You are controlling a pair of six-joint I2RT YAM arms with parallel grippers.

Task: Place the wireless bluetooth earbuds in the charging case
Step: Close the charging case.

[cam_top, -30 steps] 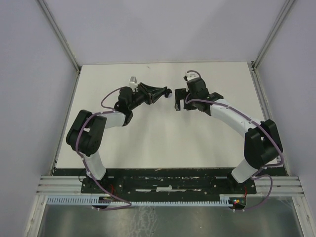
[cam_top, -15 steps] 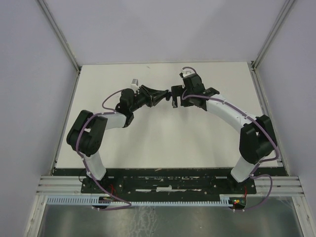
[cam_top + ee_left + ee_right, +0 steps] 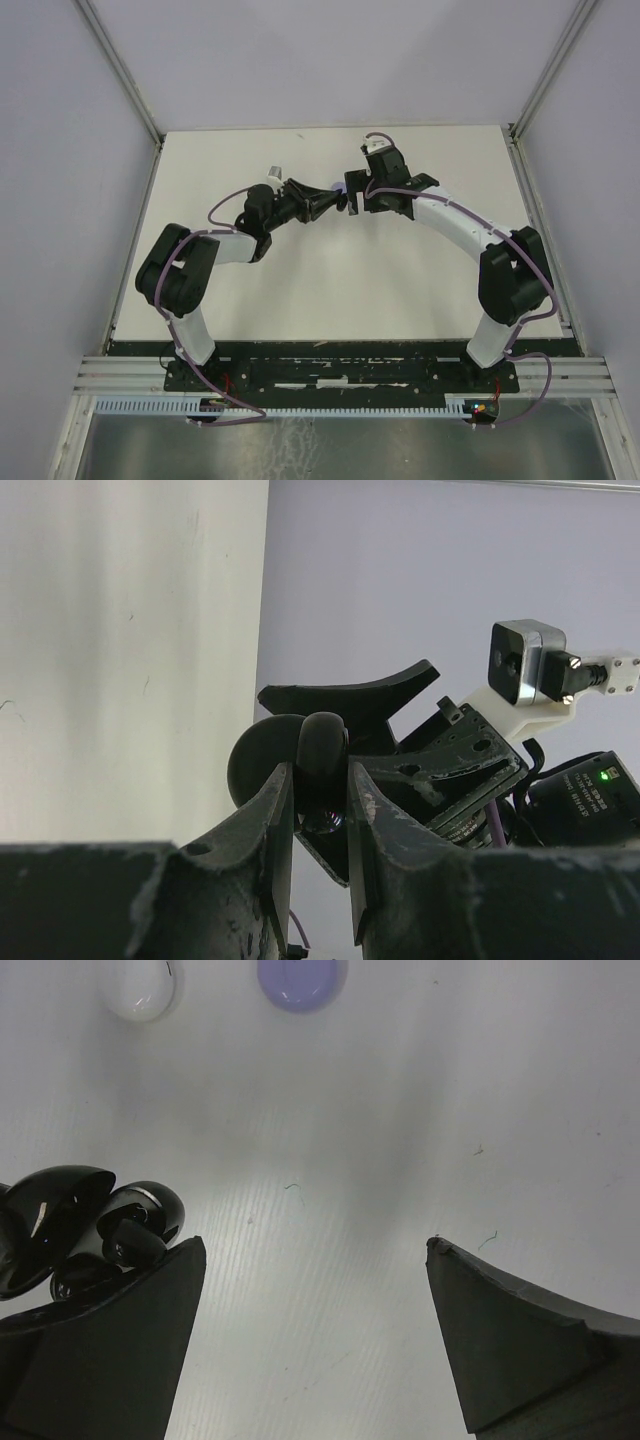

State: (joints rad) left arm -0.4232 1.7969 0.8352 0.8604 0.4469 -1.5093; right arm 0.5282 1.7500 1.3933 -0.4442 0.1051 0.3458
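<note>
Between my left jaws: the left gripper (image 3: 320, 780) is pinched tight on the black charging case (image 3: 322, 748), which I see edge-on, its two rounded halves side by side, held up off the table.
Just beyond the left jaws: a finger and the body of the right gripper sit right behind the case, with the right wrist camera (image 3: 525, 665) above them.
Between my right jaws: the right gripper (image 3: 313, 1248) is spread wide with nothing between its fingers, only bare white table (image 3: 330, 1140) below.
Just outside the right jaws, by the fingertip on the left of the wrist view: the case (image 3: 60, 1215), hinged open and glossy. A dark shape sits in one half; I cannot tell whether it is an earbud.
Ahead of the right jaws: a white piece (image 3: 140, 985) and a lilac piece (image 3: 300, 978) lie on the table, apart from each other, both cut off by the frame. Earbud or case, I cannot tell.
Jaws to jaws, seen from above: the two grippers meet nearly tip to tip over mid-table.
</note>
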